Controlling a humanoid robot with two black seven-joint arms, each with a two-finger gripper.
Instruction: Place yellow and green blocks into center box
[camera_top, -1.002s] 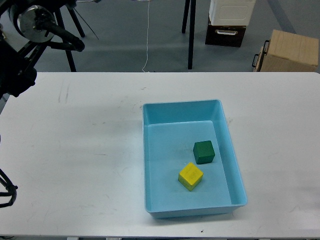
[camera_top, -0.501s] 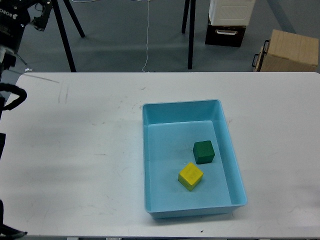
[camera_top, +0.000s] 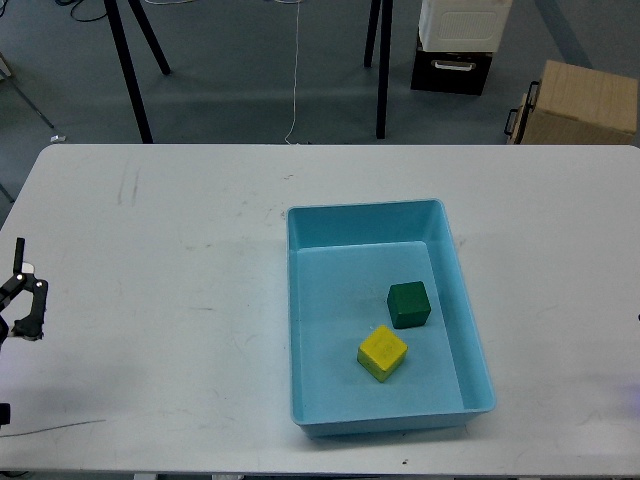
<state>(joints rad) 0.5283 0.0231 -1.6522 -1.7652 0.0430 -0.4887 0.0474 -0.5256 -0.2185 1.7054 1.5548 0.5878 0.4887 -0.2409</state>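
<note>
Nearest the camera, the front wall of the blue box (camera_top: 390, 418) stands close to the table's near edge, and the box sits a little right of the middle of the white table (camera_top: 150, 300). Inside it lie both blocks: the yellow block (camera_top: 382, 352) toward the front, turned at an angle to the walls, and the green block (camera_top: 409, 304) just behind and to its right, near but apart from it. Both rest flat on the box floor, with no gripper over them, so by my judgement the task looks done (nothing is left on the table to collect).

At the left edge a small dark piece of the left arm (camera_top: 22, 300) shows low beside the table. It is cut off by the frame and too small to read, so I cannot tell whether the left gripper is open or closed, or even whether this piece is the gripper at all. The right gripper is out of view altogether, so its state cannot be told either.

Farther off, beyond the table, dark stand legs (camera_top: 378, 70) rise from the grey floor, with a white and dark cabinet (camera_top: 455, 45) and a wooden cabinet (camera_top: 580, 100) to the right, all cropped at the top or side.
</note>
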